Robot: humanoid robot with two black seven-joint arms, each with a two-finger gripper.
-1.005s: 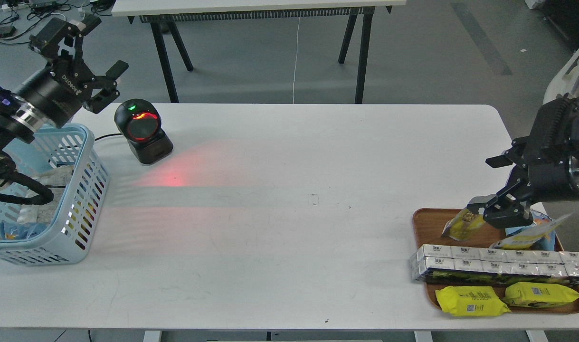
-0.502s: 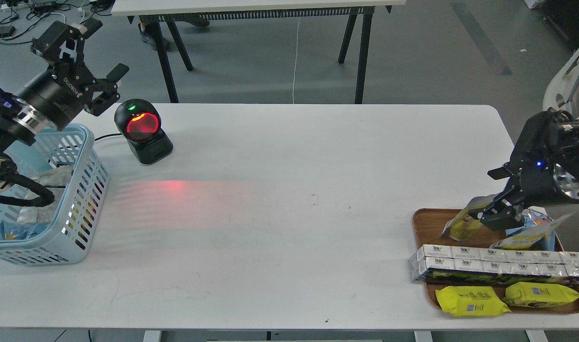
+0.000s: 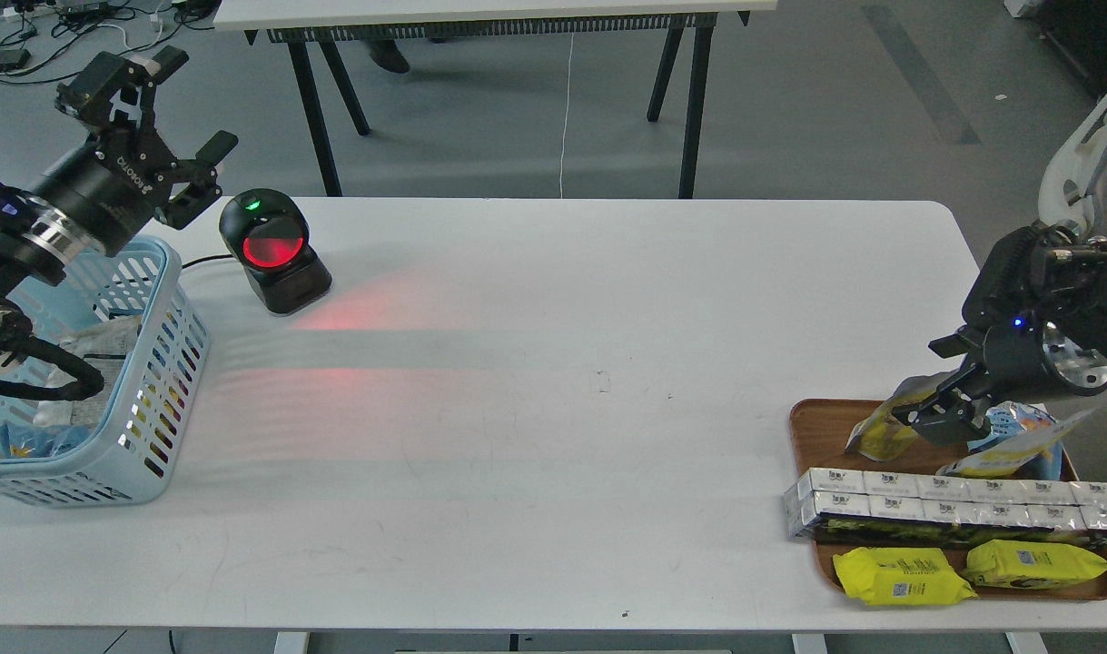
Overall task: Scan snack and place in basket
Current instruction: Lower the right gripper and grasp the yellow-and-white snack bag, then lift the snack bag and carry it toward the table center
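Observation:
The snack, a small yellow and white pouch, stands tilted at the back left of the brown tray on the right. My right gripper hangs over the pouch's top with its two fingers apart. The lower finger overlaps the pouch's right side, and I cannot tell whether it touches. The light blue basket stands at the table's left edge with a few packets inside. My left gripper is open and empty, raised above the basket's far corner, next to the scanner.
A black barcode scanner with a red window stands right of the basket, throwing red light on the table. The tray also holds a blue crinkly bag, a row of silver boxes and two flat yellow packets.
My right gripper has come down and a little left, closer onto the pouch. My left gripper has drifted slightly left. The pouch has not moved.

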